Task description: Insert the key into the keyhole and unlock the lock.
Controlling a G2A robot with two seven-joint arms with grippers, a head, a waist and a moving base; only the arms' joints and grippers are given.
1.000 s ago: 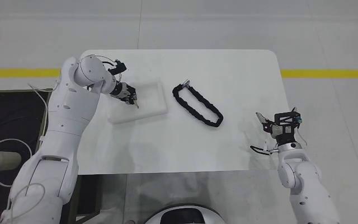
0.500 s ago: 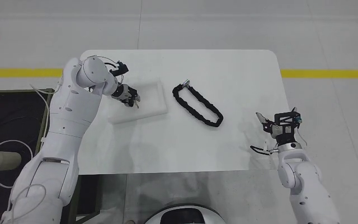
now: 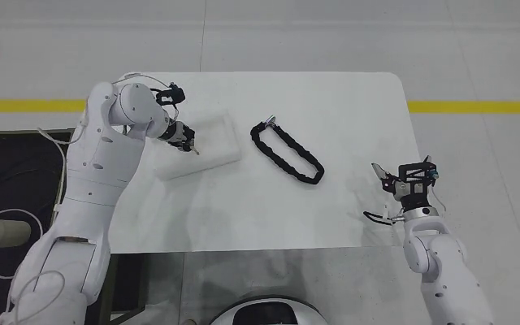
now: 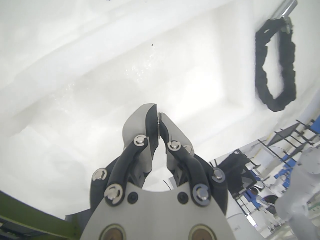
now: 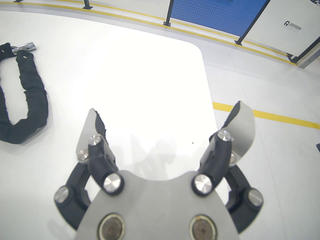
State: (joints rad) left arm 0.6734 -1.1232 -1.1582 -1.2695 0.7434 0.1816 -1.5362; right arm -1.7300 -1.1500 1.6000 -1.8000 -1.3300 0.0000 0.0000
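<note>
Barely begun, I judge: gripping looks done, insertion and turning remain. At lower right of the top view the right gripper (image 3: 375,193) hangs wide open and empty beside the table (image 3: 341,97) edge. Higher up at left, the left gripper (image 3: 193,146) pinches a thin metal sliver, likely the key (image 4: 159,122), over the foam tray (image 3: 221,136). The chain lock (image 3: 311,174) lies mid-table, well apart, bare tabletop between and beyond.

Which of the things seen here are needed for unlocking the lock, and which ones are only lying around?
For the job:
- key, a thin metal piece pinched in the left gripper
- black chain lock, lying on the table
- right gripper, open

Only lying around:
- white foam tray, under the left gripper
</note>
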